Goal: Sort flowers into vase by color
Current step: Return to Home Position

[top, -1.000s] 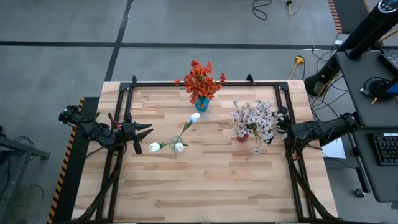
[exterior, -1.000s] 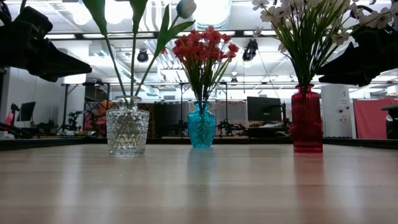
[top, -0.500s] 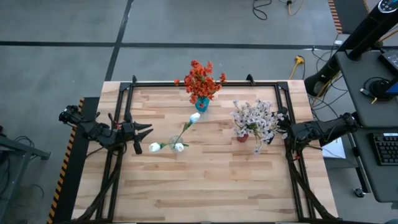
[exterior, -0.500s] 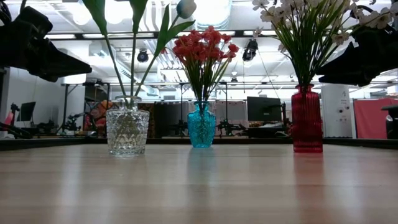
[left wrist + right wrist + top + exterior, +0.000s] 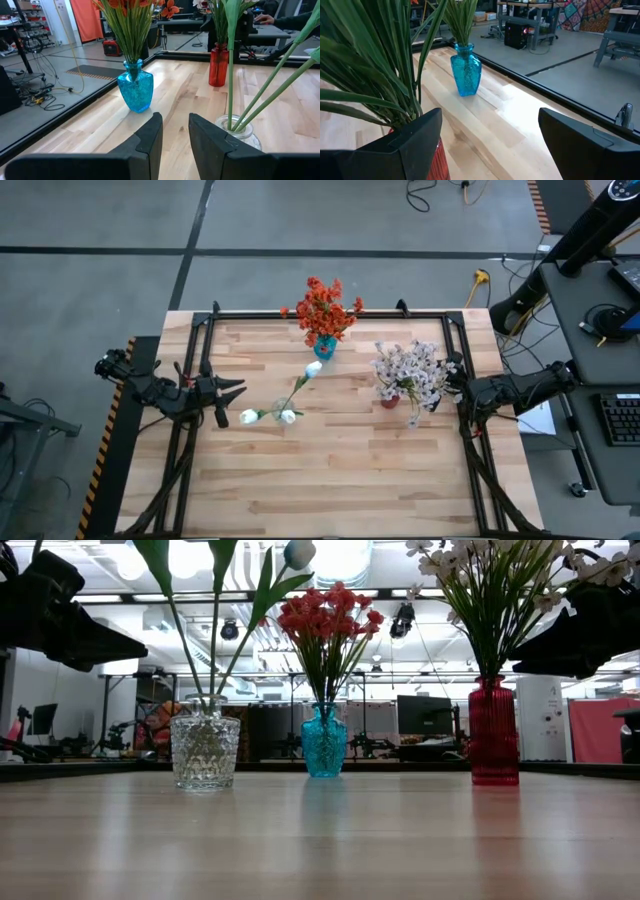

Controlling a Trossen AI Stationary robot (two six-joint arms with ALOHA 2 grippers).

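— At the table's point(image 5: 330, 480) left edge, has the left gripper point(image 5: 228, 392) shifted since a second ago?
— No, nothing has moved. It hovers level, fingers a narrow gap apart and holding nothing. The white buds point(image 5: 314, 368) in the clear vase point(image 5: 205, 752) stand just ahead of it.
— And the right gripper point(image 5: 458, 392)?
— Level at the opposite edge, fingers spread wide, empty. The pale pink-white bunch point(image 5: 410, 372) in the red vase point(image 5: 493, 732) is just before it. The orange-red flowers point(image 5: 322, 308) in the blue vase point(image 5: 324, 743) stand farther off.

No readable text, label, brand, number or sign in any view. Vases, flowers, table, arms carry no legible marking. Screens and gear in room behind table too small to read.
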